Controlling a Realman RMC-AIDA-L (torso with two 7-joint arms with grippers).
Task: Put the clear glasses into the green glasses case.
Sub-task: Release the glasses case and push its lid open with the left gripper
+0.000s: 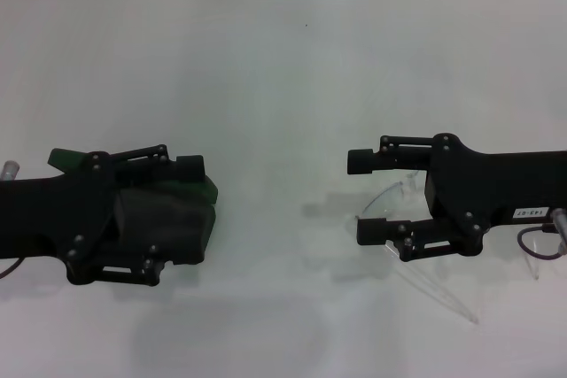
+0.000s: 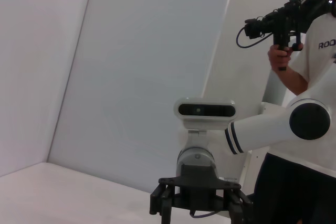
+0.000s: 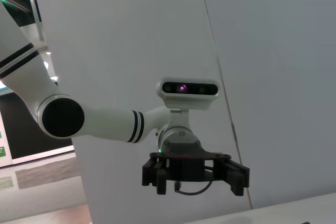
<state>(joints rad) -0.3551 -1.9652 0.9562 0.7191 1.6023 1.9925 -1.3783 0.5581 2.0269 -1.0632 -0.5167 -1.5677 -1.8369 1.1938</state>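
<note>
Bright, even overhead light; soft shadows on the white table (image 1: 283, 59), mild blur.

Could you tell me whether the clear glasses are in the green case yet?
Not yet. The clear glasses lie on the table under the right gripper, apart from the green glasses case under the left gripper.

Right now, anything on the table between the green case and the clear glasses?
Nothing. In the head view, only bare white table separates the green glasses case under the left gripper from the clear glasses under the right gripper.

White table (image 1: 283, 68), case (image 1: 190, 210), glasses (image 1: 399, 196)
</note>
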